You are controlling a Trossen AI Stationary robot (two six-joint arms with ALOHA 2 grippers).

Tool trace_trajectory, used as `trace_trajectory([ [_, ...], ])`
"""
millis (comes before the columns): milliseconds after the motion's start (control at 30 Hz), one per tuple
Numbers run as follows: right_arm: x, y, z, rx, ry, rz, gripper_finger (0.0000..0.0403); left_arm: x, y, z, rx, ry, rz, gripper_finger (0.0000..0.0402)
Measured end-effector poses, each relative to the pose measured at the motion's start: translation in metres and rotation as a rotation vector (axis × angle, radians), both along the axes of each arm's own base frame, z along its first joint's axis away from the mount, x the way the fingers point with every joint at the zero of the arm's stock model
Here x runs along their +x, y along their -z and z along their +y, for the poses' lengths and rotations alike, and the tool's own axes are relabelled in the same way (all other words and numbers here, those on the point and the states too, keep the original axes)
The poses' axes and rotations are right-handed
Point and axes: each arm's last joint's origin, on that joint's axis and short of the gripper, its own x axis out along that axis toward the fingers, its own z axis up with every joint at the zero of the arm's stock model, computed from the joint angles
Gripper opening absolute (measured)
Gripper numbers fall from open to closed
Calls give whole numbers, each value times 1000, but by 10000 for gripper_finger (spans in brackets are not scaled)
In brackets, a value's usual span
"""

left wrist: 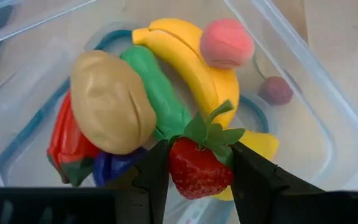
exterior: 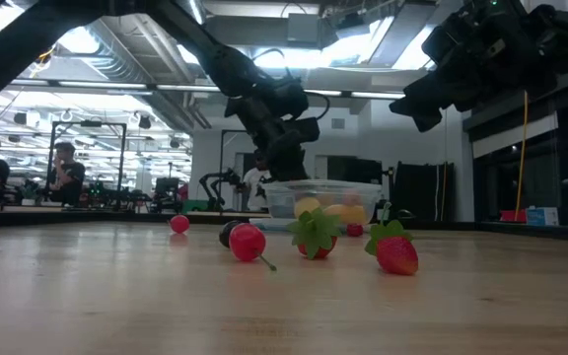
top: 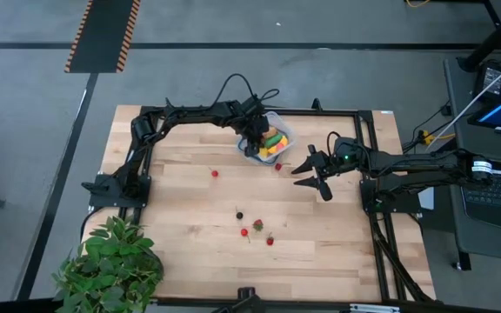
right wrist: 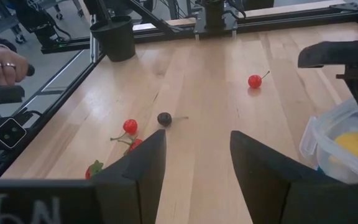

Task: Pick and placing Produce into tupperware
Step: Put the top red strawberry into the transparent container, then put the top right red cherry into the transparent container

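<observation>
The clear tupperware (top: 281,130) stands near the table's far edge. In the left wrist view it (left wrist: 303,68) holds a banana (left wrist: 191,56), a green cucumber (left wrist: 157,93), a tan potato (left wrist: 110,102), a red pepper (left wrist: 67,140) and a pink ball (left wrist: 227,42). My left gripper (top: 255,139) hangs over it, shut on a strawberry (left wrist: 197,168). My right gripper (top: 310,178) hovers open to the container's right, off the table. Several small red pieces (top: 257,225) and a dark berry (top: 239,214) lie loose on the tabletop. My left gripper (left wrist: 199,155) pinches the strawberry's red body (left wrist: 194,177) between its two fingers, one finger (left wrist: 157,168) on each side. It comes from above, pointing down into the tupperware. The strawberry sits with its green leaves (left wrist: 213,132) away from the wrist, just over the produce in the container.
A lone cherry (top: 215,173) lies left of the container, and another red piece (top: 277,166) lies just in front of it. A large potted plant (top: 111,265) stands at the near left corner. Black frame rails (top: 372,217) run along the table's edges. Bare wood lies between the scattered pieces.
</observation>
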Motion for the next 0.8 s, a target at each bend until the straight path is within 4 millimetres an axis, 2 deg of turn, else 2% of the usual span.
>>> trace_trajectory([
  [300,0,0,0,-3,-1,0,181,-1,-1,2,15,-7,-7,129],
  [533,0,0,0,-23,-7,-4,181,-1,-3,1,31,-27,1,245],
  [633,0,0,0,-28,-8,-5,181,-4,-13,-2,35,-25,-3,265],
  [800,0,0,0,-28,-8,-3,181,-12,-48,-11,71,-27,-46,270],
])
